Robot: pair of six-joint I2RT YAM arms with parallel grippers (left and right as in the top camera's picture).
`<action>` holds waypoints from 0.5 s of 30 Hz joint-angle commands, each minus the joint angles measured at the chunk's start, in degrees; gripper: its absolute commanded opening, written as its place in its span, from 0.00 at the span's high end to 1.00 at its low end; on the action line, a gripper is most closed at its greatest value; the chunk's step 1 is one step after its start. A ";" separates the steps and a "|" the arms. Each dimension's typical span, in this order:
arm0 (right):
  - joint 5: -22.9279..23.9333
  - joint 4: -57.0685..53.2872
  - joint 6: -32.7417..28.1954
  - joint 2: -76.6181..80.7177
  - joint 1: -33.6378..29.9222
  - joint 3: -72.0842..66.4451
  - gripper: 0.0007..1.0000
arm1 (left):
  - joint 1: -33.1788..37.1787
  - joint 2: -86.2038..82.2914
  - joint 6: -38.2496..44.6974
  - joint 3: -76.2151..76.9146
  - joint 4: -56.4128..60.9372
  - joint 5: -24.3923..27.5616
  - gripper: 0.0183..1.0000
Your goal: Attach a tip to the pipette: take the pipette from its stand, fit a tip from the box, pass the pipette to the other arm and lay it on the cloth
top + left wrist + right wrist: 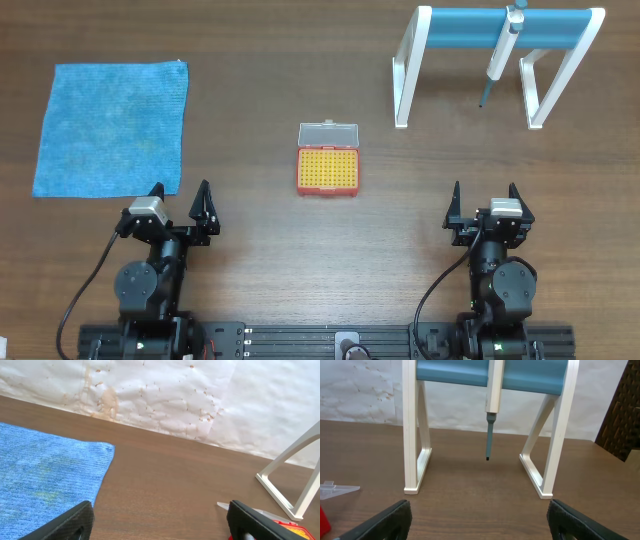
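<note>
The blue cloth [112, 130] lies flat at the far left of the wooden table [250, 80], and by its near right corner the left gripper [181, 188] sits close to its base, fingers spread wide and holding nothing. In the middle stands the tip box [328, 170], its lid folded back and its yellow tips showing. On the right, the right gripper [485, 188] is equally wide open and empty, and well beyond it the pipette [497, 62] hangs tip-down from the blue bar of the white-legged stand [460, 28].
</note>
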 commanded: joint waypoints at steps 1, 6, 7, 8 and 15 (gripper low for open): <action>0.90 -0.09 0.42 -0.24 -0.07 -0.24 0.02 | -0.22 -0.46 0.55 -0.13 -0.42 -0.70 0.14; 0.92 -0.13 0.52 -0.24 -0.07 -0.24 0.02 | -0.22 -0.46 0.55 -0.13 -0.42 -0.70 0.15; 0.92 -0.13 1.55 -0.24 -0.07 -0.24 0.02 | -0.22 -0.46 0.55 -0.13 -0.42 -0.70 0.14; 0.94 -0.13 2.23 -0.24 -0.07 -0.24 0.02 | -0.22 -0.46 0.55 -0.13 -0.42 -0.70 0.14; 0.94 8.50 7.89 5.31 -0.09 1.86 0.03 | -0.22 -0.46 0.55 -0.13 -0.42 -0.70 0.15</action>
